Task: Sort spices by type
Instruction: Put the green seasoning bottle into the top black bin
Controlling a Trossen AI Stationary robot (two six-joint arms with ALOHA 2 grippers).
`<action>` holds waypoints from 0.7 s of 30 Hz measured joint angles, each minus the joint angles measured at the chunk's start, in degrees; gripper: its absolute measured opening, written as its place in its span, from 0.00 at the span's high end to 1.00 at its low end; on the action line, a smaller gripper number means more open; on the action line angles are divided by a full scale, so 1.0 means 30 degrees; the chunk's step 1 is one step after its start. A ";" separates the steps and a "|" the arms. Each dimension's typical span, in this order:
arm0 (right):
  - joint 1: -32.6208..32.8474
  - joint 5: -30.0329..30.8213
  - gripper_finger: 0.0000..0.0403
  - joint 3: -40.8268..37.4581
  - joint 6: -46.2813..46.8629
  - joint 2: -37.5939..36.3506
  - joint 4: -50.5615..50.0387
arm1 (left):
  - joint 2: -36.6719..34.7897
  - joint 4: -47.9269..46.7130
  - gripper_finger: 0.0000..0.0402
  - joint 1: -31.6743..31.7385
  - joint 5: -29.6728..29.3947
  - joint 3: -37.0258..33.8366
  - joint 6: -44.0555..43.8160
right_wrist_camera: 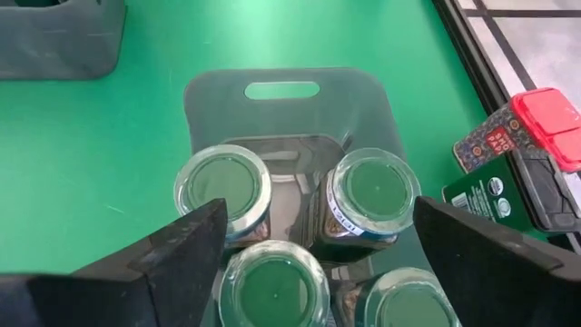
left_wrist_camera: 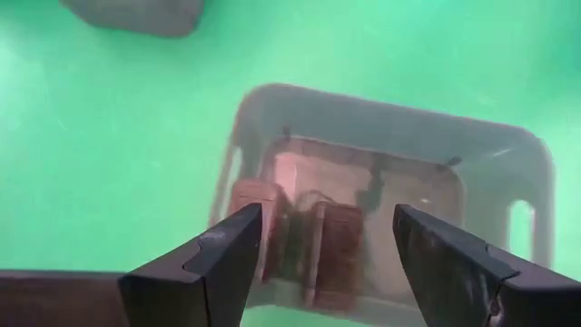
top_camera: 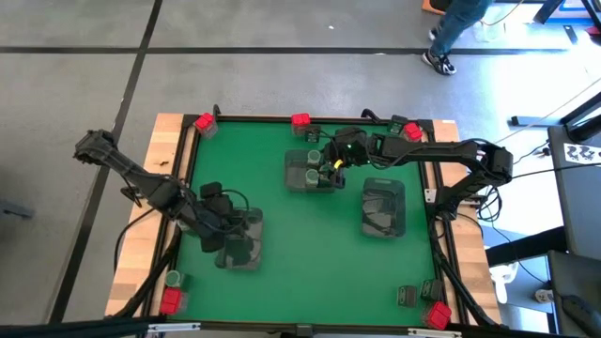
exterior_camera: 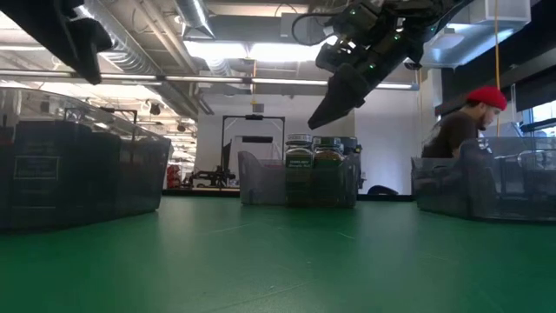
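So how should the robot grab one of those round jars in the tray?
By its round lid, from straight above. The jars stand upright, packed side by side in the grey tray, so only the tops are free. The right hand hovers open over them.

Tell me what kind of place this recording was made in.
Probably a robotics lab or workshop: bare ceiling ducts and strip lights overhead, a green-topped work table on a concrete floor, and a person beyond it.
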 joint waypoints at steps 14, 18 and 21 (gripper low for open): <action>0.0000 0.0000 0.13 0.0000 -0.0015 0.0000 -0.0161 | 0.0063 -0.0362 0.39 -0.3797 0.4956 0.0059 -0.9986; 0.0000 0.0000 0.13 0.0000 -0.0016 0.0000 -0.0161 | 0.0064 -0.0369 0.39 -0.5267 0.5005 0.0059 -1.2751; 0.0000 0.0000 0.13 0.0000 -0.0022 0.0000 -0.0161 | 0.0255 -0.0378 0.39 -0.6103 0.5004 0.0074 -1.4343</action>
